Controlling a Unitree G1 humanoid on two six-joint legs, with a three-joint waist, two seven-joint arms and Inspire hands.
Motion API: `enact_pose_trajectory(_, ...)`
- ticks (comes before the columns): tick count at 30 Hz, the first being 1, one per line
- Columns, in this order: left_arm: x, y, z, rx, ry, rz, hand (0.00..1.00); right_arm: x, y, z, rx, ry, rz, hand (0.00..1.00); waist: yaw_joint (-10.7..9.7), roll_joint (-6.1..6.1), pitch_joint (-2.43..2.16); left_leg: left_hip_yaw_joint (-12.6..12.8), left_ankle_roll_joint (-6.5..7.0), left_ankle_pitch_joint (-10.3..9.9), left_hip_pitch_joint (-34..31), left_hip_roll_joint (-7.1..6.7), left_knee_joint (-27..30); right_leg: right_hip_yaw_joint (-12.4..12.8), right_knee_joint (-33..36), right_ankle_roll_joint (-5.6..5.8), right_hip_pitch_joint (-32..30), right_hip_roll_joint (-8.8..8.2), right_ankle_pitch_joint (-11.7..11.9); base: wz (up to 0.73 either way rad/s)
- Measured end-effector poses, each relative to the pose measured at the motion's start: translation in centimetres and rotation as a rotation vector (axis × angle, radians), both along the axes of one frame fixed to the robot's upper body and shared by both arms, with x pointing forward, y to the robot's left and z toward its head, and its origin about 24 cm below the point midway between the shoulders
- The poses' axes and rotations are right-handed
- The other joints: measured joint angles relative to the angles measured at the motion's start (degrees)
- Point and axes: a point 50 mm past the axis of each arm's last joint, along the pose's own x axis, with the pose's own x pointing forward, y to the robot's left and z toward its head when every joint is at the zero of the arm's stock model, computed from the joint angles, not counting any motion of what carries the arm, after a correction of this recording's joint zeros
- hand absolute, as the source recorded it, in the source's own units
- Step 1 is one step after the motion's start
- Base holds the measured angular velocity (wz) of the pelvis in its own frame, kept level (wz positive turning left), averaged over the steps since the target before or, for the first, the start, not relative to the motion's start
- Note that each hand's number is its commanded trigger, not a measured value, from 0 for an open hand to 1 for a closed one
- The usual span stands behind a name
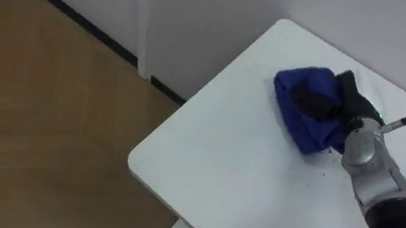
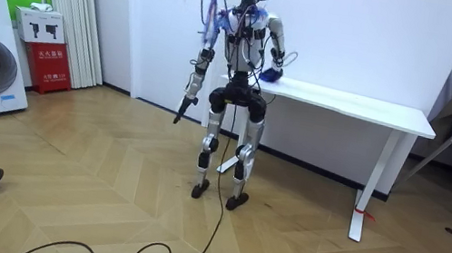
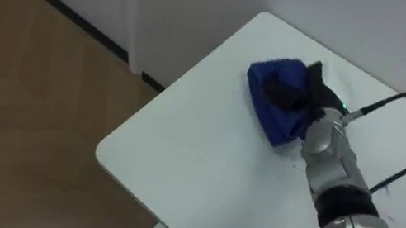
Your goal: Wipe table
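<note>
Left eye view: right hand [image 1: 329, 103] is on the blue cloth [image 1: 309, 131], fingers curled down into the bunched fabric and holding it against the white table [image 1: 231, 194]. Cloth sits near the table's far left corner, a little in from both edges. Room view: robot stands at the left end of the table, right arm reaching over the top, left hand [image 2: 182, 104] hanging idle at its side.

Step, my read: mid-wipe, working the far left part of the top. Near left corner and the whole right stretch look untouched, so most of the surface is left to do.

Next move needs downward pressure kept on the cloth while dragging it toward the near edge or right. Cloth is wadded, so contact patch is small; expect several overlapping passes. Watch the left edge so the cloth doesn't slide off.
</note>
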Motion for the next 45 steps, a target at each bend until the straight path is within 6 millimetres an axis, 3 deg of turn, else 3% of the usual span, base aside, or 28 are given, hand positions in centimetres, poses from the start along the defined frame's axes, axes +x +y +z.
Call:
enact_pose_trajectory(2, -0.4, 0.2, 0.0, 0.006, 0.009, 0.006, 0.00, -2.2, -1.3, -1.3, 0.004, 0.000, -0.056, 1.00, -2.58, -0.03, 0.04, 0.85, 0.01, -0.01, 1.71, -0.53, -0.15, 1.07, -0.07, 0.53, 1.27, -0.49, -0.33, -0.16)
enact_pose_trajectory(4, 0.0, 1.1, 0.4, 0.034, -0.030, 0.028, 0.00, -6.6, -4.4, -3.2, 0.003, 0.032, -0.225, 1.00, -5.88, -1.01, -0.81, 2.52, 0.45, -0.31, 3.19, -0.66, -0.16, 2.20, 0.06, 0.62, 2.09, -0.66, -0.37, -0.31)
enact_pose_trajectory(5, 0.2, 1.3, 0.5, 0.044, -0.038, 0.027, 0.00, -7.8, -5.4, -3.6, 0.003, 0.041, -0.274, 1.00, -6.68, -1.19, -0.93, 2.97, 0.61, -0.42, 3.58, -0.65, -0.16, 2.57, 0.02, 0.63, 2.37, -0.66, -0.38, -0.30)
enact_pose_trajectory(7, 1.1, 1.9, 0.9, 0.066, -0.091, 0.036, 0.00, -12.9, -8.8, -4.6, -0.003, 0.089, -0.467, 1.00, -9.44, -1.40, -1.21, 4.54, 0.96, -1.36, 4.72, -0.54, -0.08, 4.41, 0.35, 1.00, 2.72, -0.60, -0.57, -0.37)
enact_pose_trajectory(10, 1.0, 2.7, 1.2, 0.100, -0.101, 0.028, 0.00, -18.4, -12.0, -4.9, -0.057, 0.155, -0.632, 1.00, -11.45, -0.61, -1.71, 6.07, 1.67, -4.47, 5.64, 0.51, 1.20, 4.64, 2.09, 1.86, 2.66, 0.01, -1.30, -0.56)
enact_pose_trajectory(13, 0.9, 2.8, 1.3, 0.128, -0.095, 0.013, 0.00, -21.1, -12.9, -5.1, -0.057, 0.200, -0.723, 1.00, -11.34, -0.22, -1.70, 8.79, 1.66, -6.95, 6.20, 2.56, 5.02, 2.96, 6.61, 1.64, 1.36, -0.21, -1.53, -0.57)
enact_pose_trajectory(15, 1.3, 2.7, 1.2, 0.130, -0.097, -0.011, 0.00, -19.9, -12.2, -5.4, -0.030, 0.197, -0.736, 1.00, -10.58, 0.27, -1.62, 11.09, 1.66, -8.09, 5.67, 4.64, 7.90, 2.33, 11.44, 1.96, -0.89, -0.42, -1.90, -0.63)
enact_pose_trajectory(17, 2.3, 2.6, 1.1, 0.124, -0.108, -0.051, 0.00, -18.5, -10.7, -6.1, 0.007, 0.200, -0.779, 1.00, -7.69, 0.76, -1.47, 12.95, 1.01, -9.07, 4.07, 7.03, 11.22, 0.62, 20.71, 1.61, -3.68, -3.73, -4.46, -0.59)
enact_pose_trajectory(19, 3.9, 2.7, 1.0, 0.122, -0.121, -0.130, 0.00, -14.0, -8.6, -5.9, -0.006, 0.203, -0.667, 1.00, -3.10, 1.34, -1.30, 14.36, -1.22, -9.85, 0.93, 10.65, 14.95, 0.67, 23.64, 2.57, -5.27, -9.45, -6.18, -0.80)
enact_pose_trajectory(20, 4.1, 2.8, 1.0, 0.119, -0.117, -0.141, 0.00, -12.5, -8.0, -5.6, -0.007, 0.188, -0.625, 1.00, -2.69, 1.35, -1.29, 14.34, -1.72, -9.79, -0.36, 11.67, 15.82, 0.92, 22.78, 2.90, -5.31, -10.65, -6.13, -0.53)
enact_pose_trajectory(22, 6.1, 3.1, 1.2, 0.095, -0.142, -0.172, 0.00, -6.0, -4.3, -3.8, 0.027, 0.112, -0.427, 1.00, 0.37, 1.42, -1.10, 13.37, -4.00, -8.72, -5.26, 15.19, 18.04, 1.35, 16.83, 4.57, -5.01, -14.00, -4.71, -0.26)
enact_pose_trajectory(23, 6.7, 3.3, 1.4, 0.093, -0.155, -0.181, 0.00, -4.4, -3.6, -3.0, 0.036, 0.093, -0.372, 1.00, 1.02, 1.52, -0.76, 12.83, -4.79, -8.12, -6.18, 15.99, 18.11, 1.13, 14.91, 4.80, -4.55, -14.34, -3.72, 0.05)
enact_pose_trajectory(25, 9.3, 3.8, 2.2, 0.098, -0.222, -0.196, 0.00, 0.4, -1.4, 0.2, 0.047, 0.016, -0.188, 1.00, 2.28, 1.12, 0.88, 8.66, -8.32, -5.03, -10.05, 18.24, 17.52, 0.32, 10.39, 5.13, -3.35, -15.01, -0.29, 0.43)
enact_pose_trajectory(26, 9.5, 4.1, 2.4, 0.101, -0.229, -0.190, 0.00, 1.2, -1.0, 0.9, 0.046, -0.005, -0.157, 1.00, 2.84, 0.86, 1.08, 7.67, -9.40, -4.08, -10.90, 18.78, 17.09, 0.42, 10.07, 5.18, -3.73, -14.67, -0.08, 0.47)
enact_pose_trajectory(27, 9.3, 4.6, 2.6, 0.101, -0.230, -0.169, 0.00, 2.4, -0.3, 2.0, 0.042, -0.034, -0.098, 1.00, 3.53, 0.52, 0.61, 6.00, -11.01, -2.83, -12.51, 20.53, 16.80, -0.21, 12.52, 9.86, -5.20, -13.44, -2.39, 0.31)
enact_pose_trajectory(28, 8.6, 4.7, 2.4, 0.084, -0.222, -0.133, 0.00, 3.0, 0.2, 2.8, 0.025, -0.064, -0.049, 1.00, 3.89, 1.99, 0.57, 3.91, -8.76, -1.41, -12.64, 22.97, 15.83, -1.61, 17.47, 9.30, -6.74, -10.86, -6.35, 0.30)
enact_pose_trajectory(29, 7.9, 4.7, 2.2, 0.076, -0.204, -0.127, 0.00, 2.7, 0.3, 2.6, 0.005, -0.062, -0.026, 1.00, 3.81, 2.09, 0.39, 3.48, -6.49, 0.01, -12.48, 23.58, 14.44, -2.13, 18.88, 8.13, -7.09, -9.99, -7.77, 0.42)
enact_pose_trajectory(30, 6.7, 4.4, 1.9, 0.061, -0.173, -0.121, 0.00, 1.8, 0.1, 2.2, -0.025, -0.065, 0.003, 1.00, 3.09, 1.88, 0.32, 3.46, -5.90, 3.16, -12.68, 23.57, 13.43, -3.86, 19.98, 7.08, -6.85, -9.12, -9.88, 0.71)
enact_pose_trajectory(31, 5.2, 4.0, 1.5, 0.038, -0.135, -0.115, 0.00, 1.0, -0.2, 1.8, -0.037, -0.068, 0.013, 1.00, 1.21, 2.03, 0.31, 3.70, -6.21, 3.31, -13.39, 22.50, 14.79, -6.43, 19.03, 6.11, -5.03, -8.45, -10.57, 0.87)
enact_pose_trajectory(32, 4.7, 3.9, 1.4, 0.032, -0.119, -0.117, 0.00, 0.5, -0.4, 1.4, -0.044, -0.062, 0.014, 1.00, -0.10, 1.84, 0.37, 3.64, -6.15, 3.07, -14.00, 21.37, 16.04, -7.67, 18.16, 6.02, -3.81, -8.45, -10.62, 1.06)
enact_pose_trajectory(33, 4.0, 3.7, 1.2, 0.028, -0.094, -0.125, 0.00, -0.6, -0.9, 0.7, -0.051, -0.045, 0.005, 1.00, -1.76, 1.21, 0.40, 4.14, -5.70, 2.03, -14.53, 18.18, 18.20, -9.58, 16.23, 5.90, -1.74, -8.46, -10.68, 0.96)
enact_pose_trajectory(34, 3.6, 3.4, 1.1, 0.020, -0.084, -0.130, 0.00, -1.7, -1.5, 0.0, -0.056, -0.025, -0.009, 1.00, -2.80, 0.82, 0.10, 4.47, -5.41, 0.00, -14.45, 14.91, 20.36, -11.24, 13.81, 5.91, 0.32, -8.20, -10.53, 0.86)
enact_pose_trajectory(35, 3.7, 3.3, 1.1, 0.018, -0.085, -0.134, 0.00, -2.0, -1.7, -0.2, -0.058, -0.018, -0.013, 1.00, -3.38, 0.85, 0.08, 4.58, -5.50, -0.80, -14.43, 13.61, 21.14, -12.07, 12.83, 5.93, 1.28, -7.88, -10.36, 0.61)
enact_pose_trajectory(36, 4.0, 3.0, 1.1, 0.013, -0.099, -0.139, 0.00, -2.2, -1.9, -0.2, -0.059, -0.018, -0.015, 1.00, -3.60, 1.18, -0.30, 5.14, -5.08, -2.65, -14.29, 12.06, 22.42, -12.73, 11.83, 5.94, 2.18, -7.27, -10.22, 0.27)
enact_pose_trajectory(38, 4.6, 2.7, 1.1, 0.004, -0.125, -0.141, 0.00, -2.1, -2.0, 0.0, -0.060, -0.010, -0.007, 1.00, -2.86, 1.81, -0.55, 5.63, -4.51, -4.42, -13.05, 10.71, 22.45, -11.83, 11.75, 5.94, 2.21, -6.72, -10.21, -0.18)
enact_pose_trajectory(40, 4.2, 2.0, 0.8, -0.014, -0.119, -0.130, 0.00, -1.5, -1.9, 0.5, -0.076, 0.002, 0.020, 1.00, -0.34, 2.76, -0.61, 5.78, -4.86, -4.95, -9.04, 9.47, 18.90, -7.70, 10.99, 6.58, 1.62, -7.11, -9.21, -0.80)
enact_pose_trajectory(43, 3.7, 1.9, 0.8, -0.013, -0.118, -0.123, 0.00, -0.8, -1.7, 1.1, -0.080, -0.007, 0.040, 1.00, 0.37, 2.96, -0.66, 7.82, -5.99, -4.90, -6.00, 8.70, 12.93, -4.60, 9.23, 7.15, 0.13, -7.11, -7.00, -0.62)
enact_pose_trajectory(45, 3.6, 1.9, 0.8, -0.009, -0.117, -0.119, 0.00, -0.6, -1.6, 1.3, -0.080, -0.015, 0.047, 1.00, 1.39, 2.72, -0.66, 8.79, -6.23, -4.25, -4.64, 8.27, 10.08, -3.88, 8.86, 7.01, -1.18, -7.21, -5.77, -0.55)
